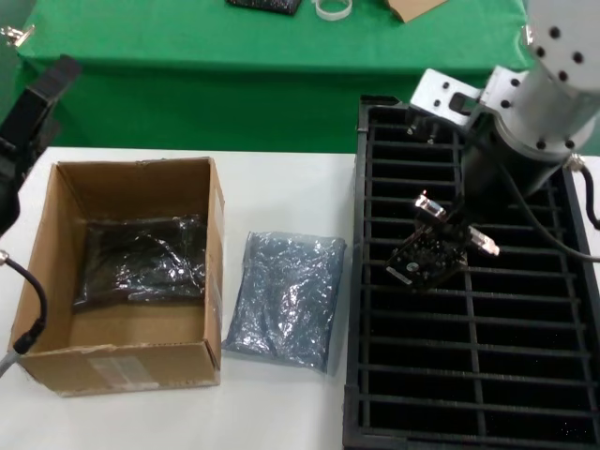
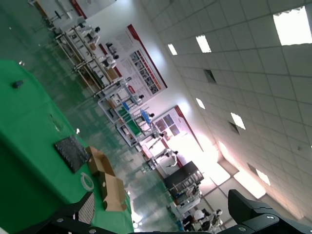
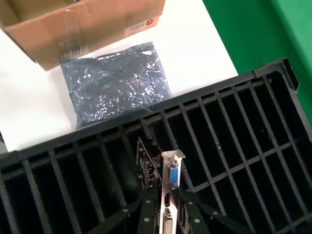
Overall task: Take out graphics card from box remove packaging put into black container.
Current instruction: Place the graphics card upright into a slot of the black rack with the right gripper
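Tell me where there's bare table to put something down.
White table is bare behind the packaging, between box and black container, and along the front edge. It's crowded where the right gripper holds the graphics card.

**Layout, left to right**

Box [image 1: 122, 272] sits left on the desk [image 1: 281, 178] with a bagged bundle [image 1: 141, 258] inside. Packaging [image 1: 284, 298] lies between box and black container [image 1: 469, 375]. Graphics card [image 1: 427, 255] is over the container's left column.

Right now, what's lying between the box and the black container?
The packaging, empty and flat on the white table between the box and black container; the head view shows it.
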`<state>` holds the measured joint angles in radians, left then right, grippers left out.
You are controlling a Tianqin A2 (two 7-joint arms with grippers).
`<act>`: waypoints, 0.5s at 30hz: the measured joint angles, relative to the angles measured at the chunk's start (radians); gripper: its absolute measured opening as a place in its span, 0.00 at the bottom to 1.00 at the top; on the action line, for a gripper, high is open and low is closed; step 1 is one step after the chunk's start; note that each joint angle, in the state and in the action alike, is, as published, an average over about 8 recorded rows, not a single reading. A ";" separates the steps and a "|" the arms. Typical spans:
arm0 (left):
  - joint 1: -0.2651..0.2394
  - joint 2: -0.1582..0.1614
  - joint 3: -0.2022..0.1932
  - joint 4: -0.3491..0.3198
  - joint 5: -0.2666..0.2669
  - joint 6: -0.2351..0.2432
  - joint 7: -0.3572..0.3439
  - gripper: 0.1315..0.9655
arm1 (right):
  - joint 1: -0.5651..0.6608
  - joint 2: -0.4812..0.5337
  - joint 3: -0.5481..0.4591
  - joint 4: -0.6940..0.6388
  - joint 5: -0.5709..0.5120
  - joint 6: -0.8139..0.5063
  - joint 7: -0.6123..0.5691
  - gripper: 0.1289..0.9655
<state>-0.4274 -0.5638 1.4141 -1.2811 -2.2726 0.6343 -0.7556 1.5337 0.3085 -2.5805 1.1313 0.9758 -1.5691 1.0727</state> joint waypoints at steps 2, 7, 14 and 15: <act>-0.003 0.001 -0.003 0.006 -0.007 0.001 0.009 1.00 | 0.009 -0.017 -0.005 -0.029 -0.008 0.000 -0.028 0.08; -0.007 0.000 -0.011 0.019 -0.023 0.004 0.030 1.00 | 0.029 -0.052 -0.014 -0.086 -0.018 0.000 -0.079 0.08; -0.008 -0.002 -0.016 0.033 -0.041 0.009 0.051 1.00 | 0.059 -0.074 -0.035 -0.120 -0.006 -0.001 -0.103 0.08; -0.008 -0.002 -0.016 0.034 -0.044 0.009 0.054 1.00 | 0.063 -0.076 -0.039 -0.121 -0.002 -0.001 -0.104 0.08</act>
<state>-0.4357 -0.5655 1.3977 -1.2471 -2.3163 0.6437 -0.7018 1.5968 0.2330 -2.6199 1.0102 0.9742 -1.5697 0.9689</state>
